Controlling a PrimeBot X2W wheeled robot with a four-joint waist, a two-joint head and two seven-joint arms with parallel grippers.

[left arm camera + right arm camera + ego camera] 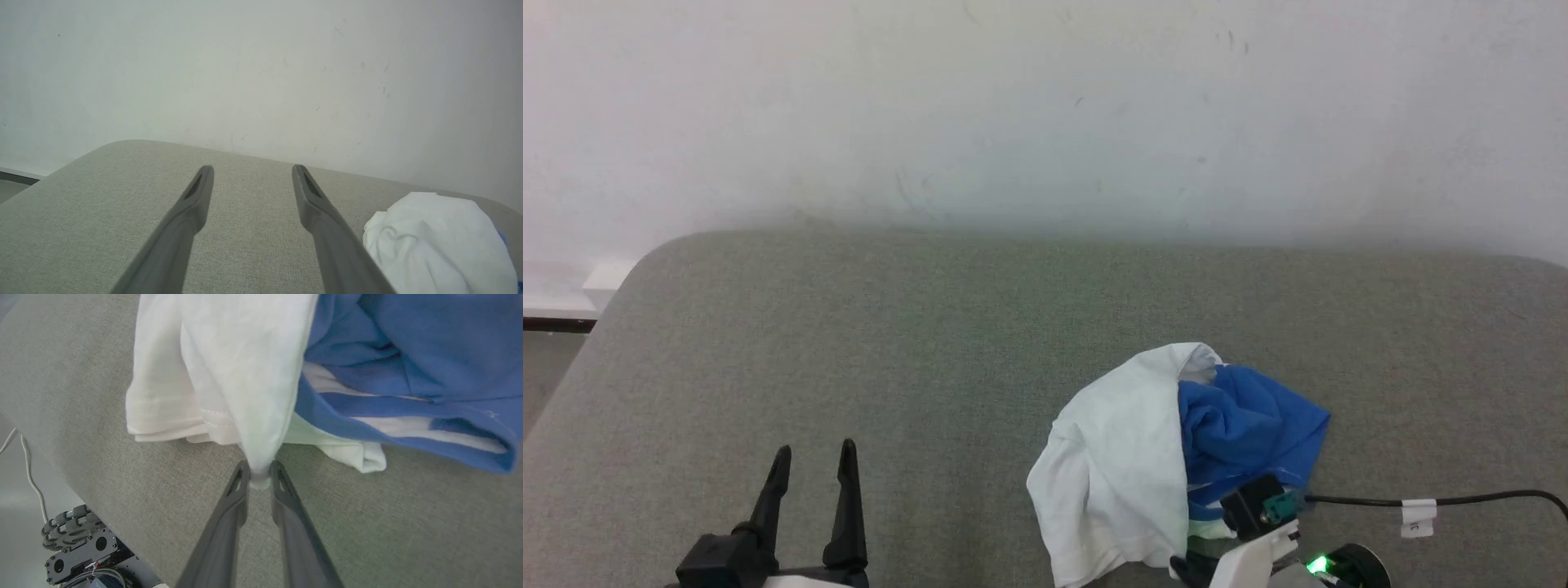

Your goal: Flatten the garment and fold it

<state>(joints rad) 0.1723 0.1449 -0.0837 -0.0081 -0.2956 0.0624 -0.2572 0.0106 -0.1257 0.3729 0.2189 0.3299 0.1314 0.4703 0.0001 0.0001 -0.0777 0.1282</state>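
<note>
Nearest you, at the lower left of the head view, your left hand (815, 447) hovers over bare grey cloth-covered table (866, 327). Its two dark fingers are spread apart and hold nothing.

At the lower right, your right hand (259, 467) is clamped on the garment (1119, 465). In the right wrist view its fingertips are nearly together, with a pinch of white jersey bunched between them and the cloth drawn taut away from the tips. In the head view those fingers show at the heap's near edge. A black cable (1380, 500) with a white tag (1419, 513) runs in from the right towards that wrist. Past the table's near edge, the right wrist view shows part of the wheeled base (73, 547).

The garment lies crumpled in a heap right of the middle, close to the table's near side and well apart from your left hand. Its white body is on the left and its blue folds on the right, and a hemmed white edge rests on the table.

Beyond it the table is bare up to its rounded far edge, where a pale, scuffed wall (1045, 122) rises.
</note>
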